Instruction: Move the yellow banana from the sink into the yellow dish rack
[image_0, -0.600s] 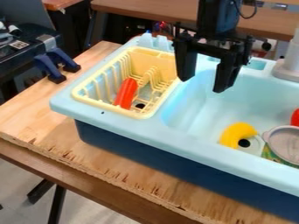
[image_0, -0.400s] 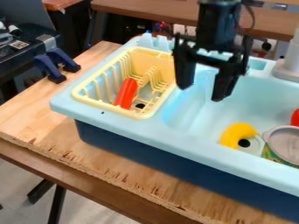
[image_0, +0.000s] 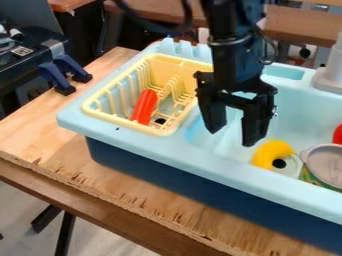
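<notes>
With the rack (image_0: 99, 111) as ref. pt., the claw (image_0: 231, 138) is just to its right in view, over the near-rack end of the sink (image_0: 228, 159). The yellow toy (image_0: 268, 148) lies in the sink, farther right of the rack than the claw and slightly nearer the viewer, i.e. beyond the claw's right-hand tip in view. Gap: small in view; vert. clearance n/a, cannot be read.

Toy orient.: curved, bowed away from the drain (image_0: 279, 163), w/ its end-to-end line approx. lower left to upper right in view. The claw's tip-to-tip line slants the other way, but runs nearer along it than crosswise.

Claw state: fingers spread, nothing gripped. Pose: arm (image_0: 234, 55) enters from top edge, approx. vert., claw pointing down, tips apart.
</notes>
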